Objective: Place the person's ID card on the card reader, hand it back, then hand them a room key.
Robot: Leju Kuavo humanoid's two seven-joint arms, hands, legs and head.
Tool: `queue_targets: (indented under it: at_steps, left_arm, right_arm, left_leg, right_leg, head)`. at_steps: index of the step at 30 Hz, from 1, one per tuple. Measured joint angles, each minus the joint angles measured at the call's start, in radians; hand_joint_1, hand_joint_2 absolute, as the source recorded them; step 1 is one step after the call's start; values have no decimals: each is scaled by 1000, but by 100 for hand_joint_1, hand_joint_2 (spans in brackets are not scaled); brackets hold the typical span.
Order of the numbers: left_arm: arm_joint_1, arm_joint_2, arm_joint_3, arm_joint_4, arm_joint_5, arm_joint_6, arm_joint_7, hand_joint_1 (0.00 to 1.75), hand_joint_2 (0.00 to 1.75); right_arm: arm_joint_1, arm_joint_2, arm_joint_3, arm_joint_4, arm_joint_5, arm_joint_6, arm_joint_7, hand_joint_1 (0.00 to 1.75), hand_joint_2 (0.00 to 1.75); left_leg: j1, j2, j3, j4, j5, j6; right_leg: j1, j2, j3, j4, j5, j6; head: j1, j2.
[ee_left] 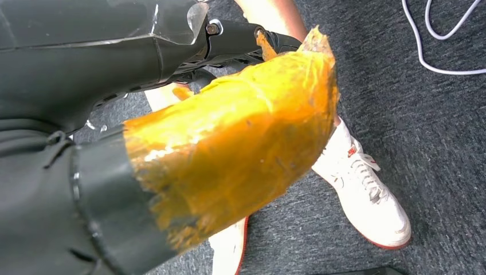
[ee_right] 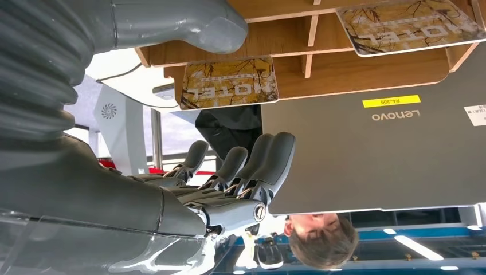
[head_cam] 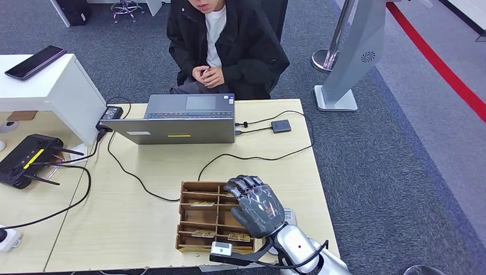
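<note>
1. Right hand [head_cam: 256,205] hovering palm-down over the right-hand side of the wooden card organizer [head_cam: 189,217], silver forearm coming in from the table's near edge; fingers [ee_right: 269,166] apart and slightly curled, gripping nothing.
2. Left hand [ee_left: 229,149] seen in the left wrist view, low above grey carpet, wrapped in orange tape; cannot tell whether its fingers are open or closed.
3. Room key cards lying flat in the organizer's compartments: three counted in the head view, one [head_cam: 202,203] in an upper slot left of the hand, two [head_cam: 203,232] in the lowest row; two seen close in the right wrist view, both [ee_right: 229,83] printed "HOTEL".
4. One grey laptop [head_cam: 177,129] beyond the organizer, lid toward the robot.
5. One small dark card reader [head_cam: 281,126] beyond the organizer and to the right, wired to the laptop.
6. One seated person [head_cam: 226,46] behind the laptop, hands clasped together.
</note>
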Motion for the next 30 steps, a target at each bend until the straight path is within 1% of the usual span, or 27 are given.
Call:
queue_targets:
  at_steps: [15,25,30]
  left_arm:
    - [0,0,-6,0,-2,-1,0,0,0]
    - [0,0,-6,0,-2,-1,1,0,0]
    - [0,0,-6,0,-3,-1,1,0,0]
  right_arm:
    - [0,6,2,19,-1,14,3,72,175]
    - [-1,7,5,24,-3,22,6,78,175]
    - [-3,7,7,25,-3,35,13,72,175]
  left_leg:
    - [0,0,0,0,0,0]
    - [0,0,0,0,0,0]
    - [0,0,0,0,0,0]
  right_leg:
    - [0,0,0,0,0,0]
    - [0,0,0,0,0,0]
    - [0,0,0,0,0,0]
  head:
    - [0,0]
    - [0,0]
    - [0,0]
